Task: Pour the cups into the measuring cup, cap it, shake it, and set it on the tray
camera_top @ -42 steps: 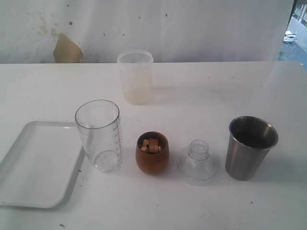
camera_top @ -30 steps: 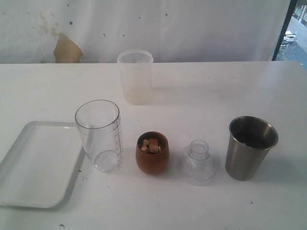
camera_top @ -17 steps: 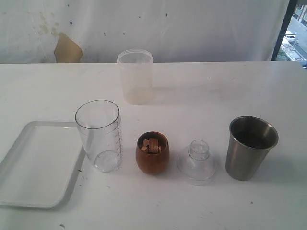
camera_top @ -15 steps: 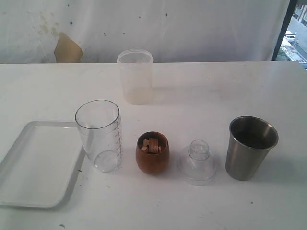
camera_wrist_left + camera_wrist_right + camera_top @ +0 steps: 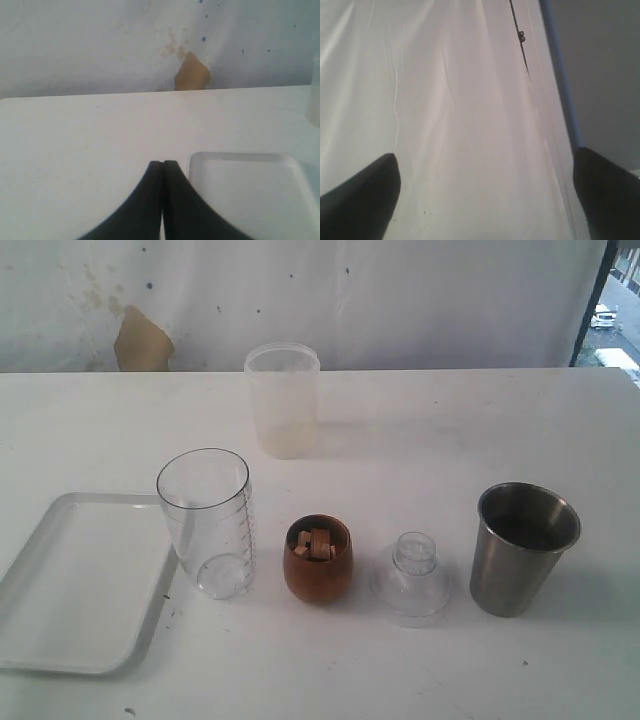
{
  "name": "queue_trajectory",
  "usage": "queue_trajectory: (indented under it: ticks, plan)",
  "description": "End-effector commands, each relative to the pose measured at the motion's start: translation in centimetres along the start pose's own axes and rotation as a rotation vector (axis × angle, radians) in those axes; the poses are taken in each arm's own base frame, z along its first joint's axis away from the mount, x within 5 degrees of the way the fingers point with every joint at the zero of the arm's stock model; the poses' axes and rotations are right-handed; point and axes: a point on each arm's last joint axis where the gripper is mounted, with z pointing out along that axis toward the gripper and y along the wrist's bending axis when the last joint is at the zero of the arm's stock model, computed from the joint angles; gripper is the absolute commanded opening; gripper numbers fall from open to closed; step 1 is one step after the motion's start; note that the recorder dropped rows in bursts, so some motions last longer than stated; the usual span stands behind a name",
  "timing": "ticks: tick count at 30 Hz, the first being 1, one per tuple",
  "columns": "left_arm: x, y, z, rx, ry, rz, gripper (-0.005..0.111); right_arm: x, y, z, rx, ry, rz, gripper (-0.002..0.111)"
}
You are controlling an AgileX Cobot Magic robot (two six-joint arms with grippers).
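No arm is showing in the exterior view. The left end effector [image 5: 162, 167] is sitting with jaws pressed together, empty, near a corner of the tray [image 5: 240, 157]. The right end effector [image 5: 485, 195] is standing with jaws wide apart, empty, facing the curtain [image 5: 460, 100]. The measuring cup [image 5: 208, 525] is standing upright just beside the tray's right rim. The wood cup [image 5: 317, 562], lid [image 5: 411, 582] and steel cup [image 5: 523, 550] are lining up to its right, and the tumbler [image 5: 283, 400] is standing well behind. I am judging that no pour has begun. I am planning a right-hand grasp low on the steel cup, carrying it level above the lid and wood cup, then tipping slowly over the measuring cup's mouth. The lid is crowding both neighbours. The counter [image 5: 450, 440] is offering open room behind and to the right.
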Motion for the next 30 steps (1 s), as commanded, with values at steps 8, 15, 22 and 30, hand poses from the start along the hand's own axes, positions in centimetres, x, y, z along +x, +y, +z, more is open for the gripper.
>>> queue_trajectory:
  ticks: [8,15,22,30]
  plan:
    - [0.0,0.0,0.0,0.006,-0.007,-0.006,0.000,-1.2,1.9,1.9,-0.189,-0.019,-0.048,0.088]
    - [0.0,0.0,0.0,0.006,-0.007,-0.006,0.000,0.1,4.2,6.1,-0.473,0.194,-0.050,0.088]
    - [0.0,0.0,0.0,0.006,-0.007,-0.006,0.000,3.9,4.6,10.2,-0.584,0.385,0.018,0.088]
    - [0.0,0.0,0.0,0.006,-0.007,-0.006,0.000,7.8,5.0,12.3,-0.722,0.505,0.034,0.088]
